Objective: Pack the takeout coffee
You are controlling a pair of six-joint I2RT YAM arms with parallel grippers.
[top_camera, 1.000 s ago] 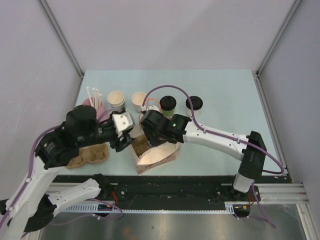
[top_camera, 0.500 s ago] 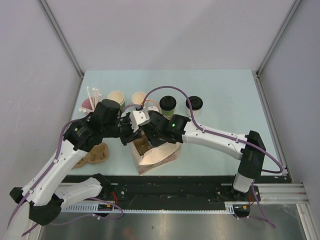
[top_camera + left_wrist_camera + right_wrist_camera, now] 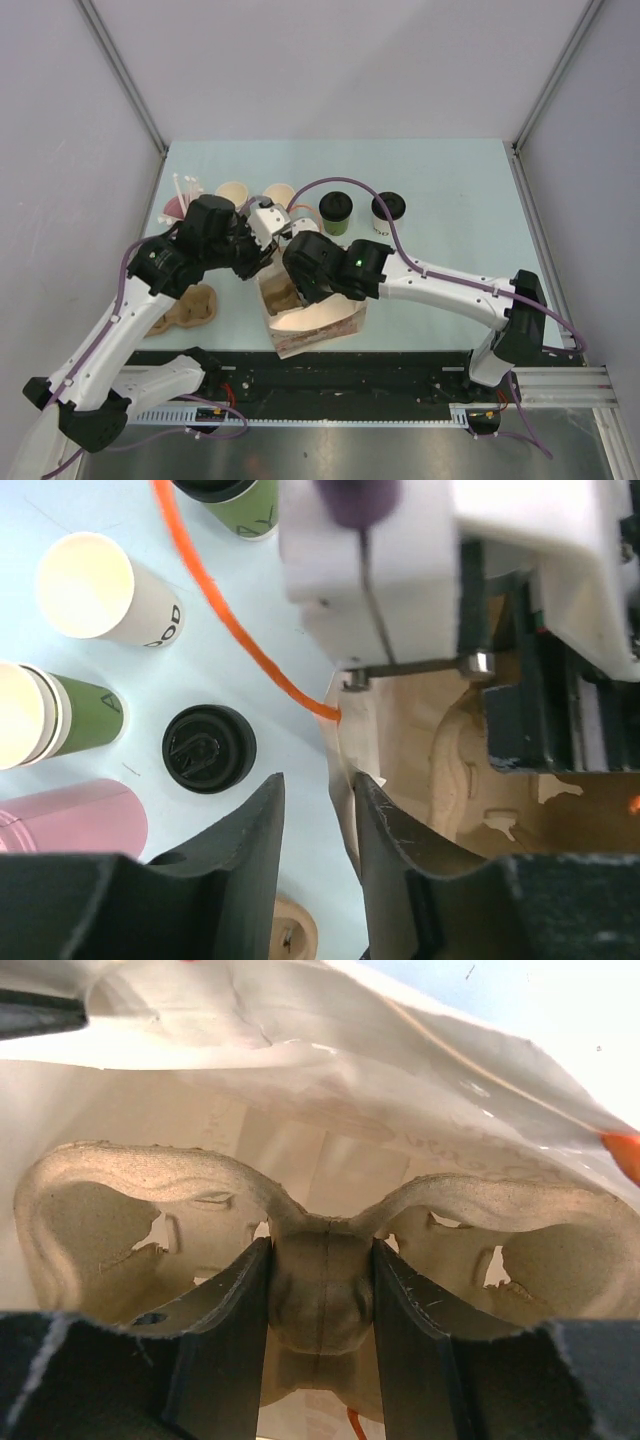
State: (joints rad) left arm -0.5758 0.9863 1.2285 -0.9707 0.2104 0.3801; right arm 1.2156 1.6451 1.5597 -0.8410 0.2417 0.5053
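Currently our right fingers [image 3: 318,1350] are clamping the carrier [image 3: 320,1260]; left fingers [image 3: 315,840] are open around the bag [image 3: 345,770] rim.

Lab test cell: grey panel walls [image 3: 330,60], railed table [image 3: 450,180].

Lidded green cup [image 3: 336,212] and white cup [image 3: 387,213] stand upright.

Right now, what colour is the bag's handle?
Orange; the bag's handle shows best in the left wrist view, looping over the table.
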